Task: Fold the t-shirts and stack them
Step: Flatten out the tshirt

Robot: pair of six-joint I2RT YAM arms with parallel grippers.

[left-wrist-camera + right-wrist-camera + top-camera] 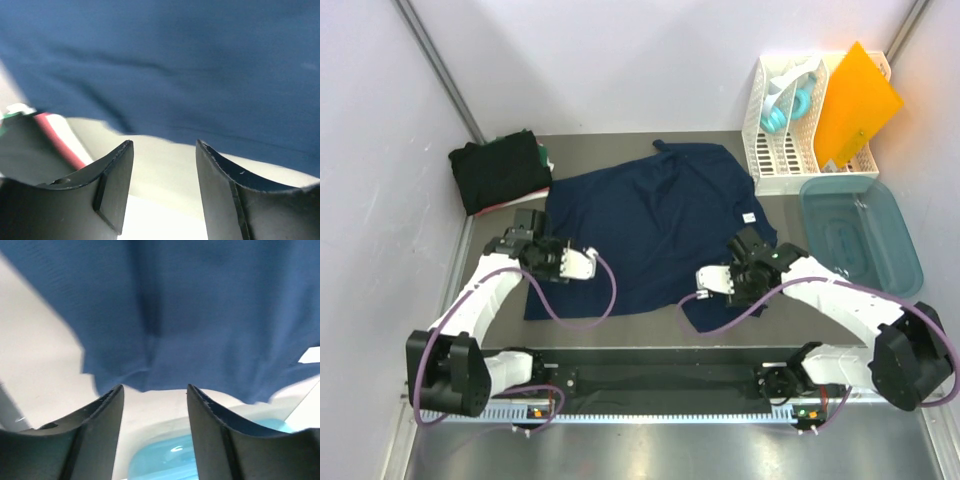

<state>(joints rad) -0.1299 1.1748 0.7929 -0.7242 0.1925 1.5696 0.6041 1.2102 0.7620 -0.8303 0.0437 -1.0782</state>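
Navy shirt point(655, 225) spread flat; no fold in hand yet. Left gripper point(165, 142), right gripper point(155, 386) part-open, empty. Edges to be pinched next.

The spread t-shirt point(650, 225) lies at the centre of the table point(788, 212). The folded t-shirts point(498, 172) are stacked behind it to the left, near the far left corner. The slotted rack point(785, 150) stands at the far right. The tub point(865, 240) sits directly in front of it, right of the spread t-shirt. My left gripper point(586, 265) is over that shirt's left part, my right gripper point(706, 283) over its near right corner.
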